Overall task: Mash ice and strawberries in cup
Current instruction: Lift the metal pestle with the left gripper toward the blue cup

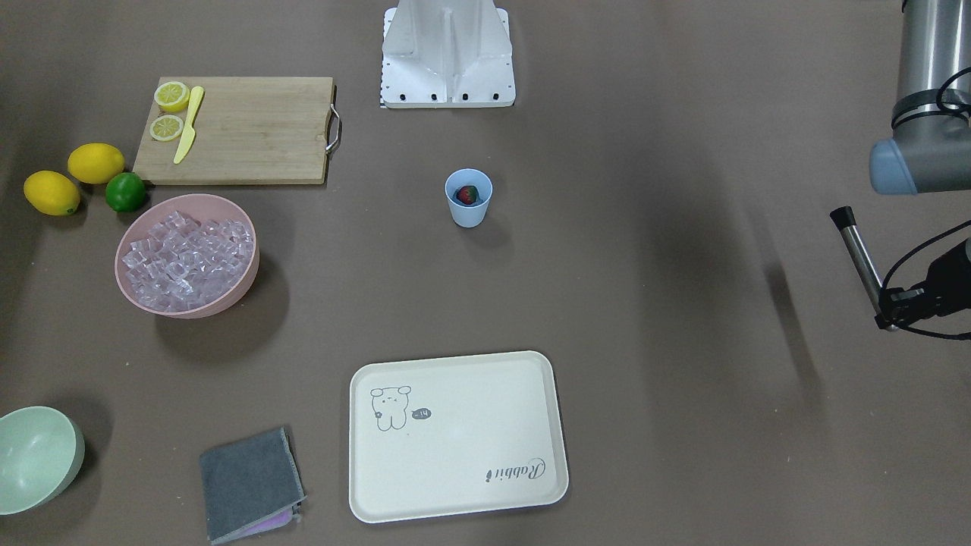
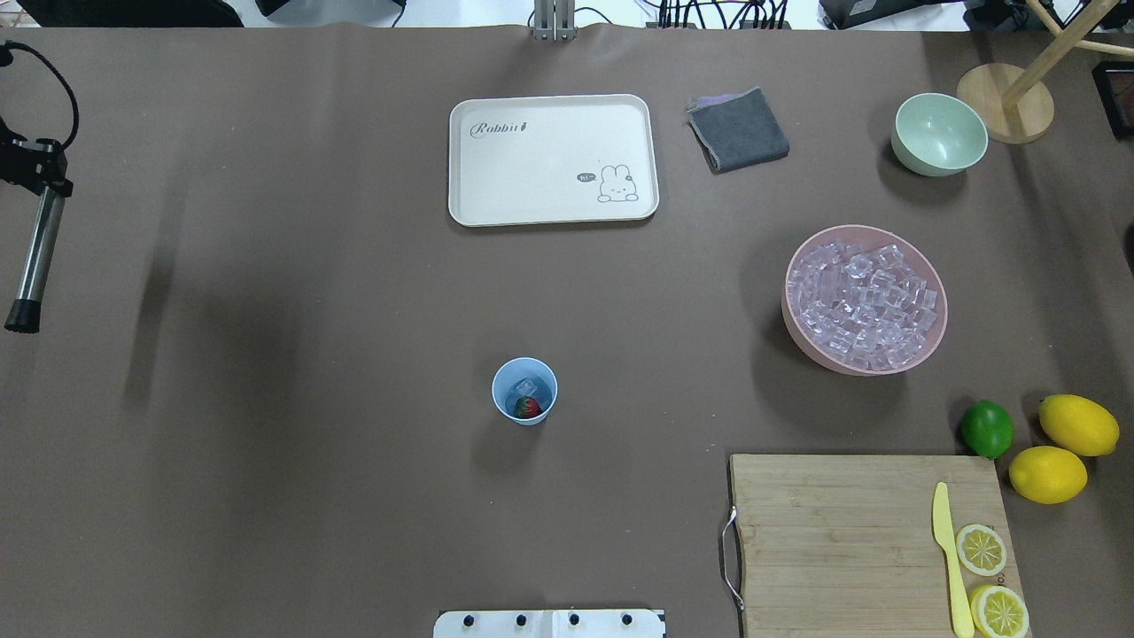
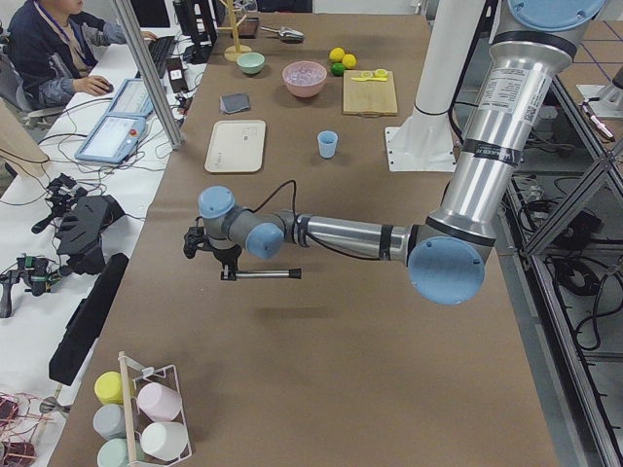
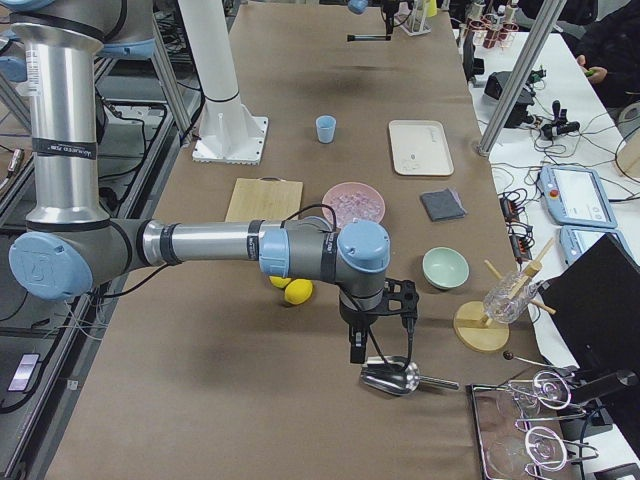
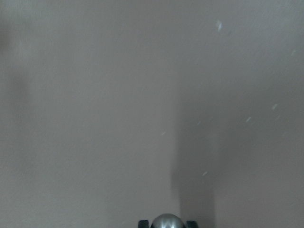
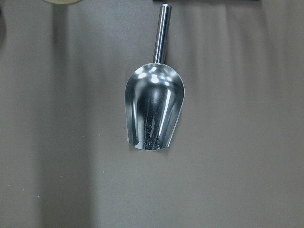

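Note:
The light-blue cup (image 1: 468, 199) (image 2: 524, 392) stands upright mid-table with a red strawberry (image 1: 466, 195) and a clear ice cube (image 2: 526, 387) inside. Many more ice cubes (image 2: 864, 297) fill the pink bowl (image 1: 129, 280). Far off to the cup's side, above the table, my left gripper (image 1: 889, 307) (image 2: 49, 182) is shut on a steel muddler (image 1: 861, 254) with a black tip. My right gripper (image 4: 372, 335) hovers over a steel scoop (image 6: 154, 111) (image 4: 392, 376) lying on the table beyond the bowls. Whether it is open or shut cannot be told.
A cream tray (image 2: 554, 159), a grey cloth (image 2: 738, 129) and a pale green bowl (image 2: 939, 135) sit on the far side. A cutting board (image 2: 842, 540) with lemon slices and a yellow knife, two lemons and a lime (image 2: 987, 428) lie near the pink bowl. A person sits at a side desk (image 3: 58, 49).

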`<act>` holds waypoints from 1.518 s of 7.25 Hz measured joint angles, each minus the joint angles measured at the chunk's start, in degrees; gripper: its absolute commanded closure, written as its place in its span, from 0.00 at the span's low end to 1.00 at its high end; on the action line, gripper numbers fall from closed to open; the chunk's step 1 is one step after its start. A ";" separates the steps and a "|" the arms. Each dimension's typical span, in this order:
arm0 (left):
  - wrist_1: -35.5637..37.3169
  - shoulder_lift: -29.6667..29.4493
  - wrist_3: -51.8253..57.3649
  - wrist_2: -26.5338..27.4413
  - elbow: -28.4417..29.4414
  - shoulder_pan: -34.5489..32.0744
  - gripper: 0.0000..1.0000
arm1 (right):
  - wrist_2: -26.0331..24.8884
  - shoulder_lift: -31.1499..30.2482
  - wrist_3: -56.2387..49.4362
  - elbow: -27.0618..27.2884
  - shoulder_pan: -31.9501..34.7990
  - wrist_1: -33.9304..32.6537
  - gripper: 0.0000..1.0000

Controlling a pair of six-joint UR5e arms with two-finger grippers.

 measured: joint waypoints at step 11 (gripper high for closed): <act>28.18 -20.08 -48.66 29.40 -26.21 22.82 1.00 | -0.12 -0.07 0.09 -0.13 0.00 -0.07 0.00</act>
